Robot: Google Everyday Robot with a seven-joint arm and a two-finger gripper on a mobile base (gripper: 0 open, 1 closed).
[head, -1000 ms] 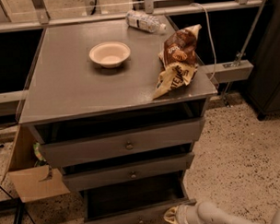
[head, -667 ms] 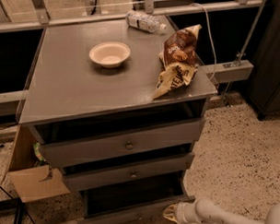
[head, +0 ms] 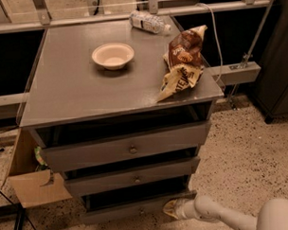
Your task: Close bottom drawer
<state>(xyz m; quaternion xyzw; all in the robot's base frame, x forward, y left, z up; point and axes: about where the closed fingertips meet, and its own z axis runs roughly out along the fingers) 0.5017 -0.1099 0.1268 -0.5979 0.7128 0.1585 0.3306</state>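
The bottom drawer point(head: 133, 208) is the lowest and narrowest of three grey drawers in the cabinet point(head: 63, 96). It stands pulled out, its dark interior showing above a slim front panel with a small round knob. My gripper point(head: 170, 208) reaches in from the lower right on a white arm and sits against the right end of that front panel.
The top drawer point(head: 131, 148) and middle drawer point(head: 134, 178) also stand open. On the cabinet top are a white bowl point(head: 113, 55), a plastic bottle point(head: 148, 22) and a chip bag point(head: 182, 61). A cardboard box point(head: 35, 184) stands at the cabinet's left. Speckled floor lies to the right.
My gripper has stayed at the right end of the bottom drawer front. The drawer looks pushed in slightly.
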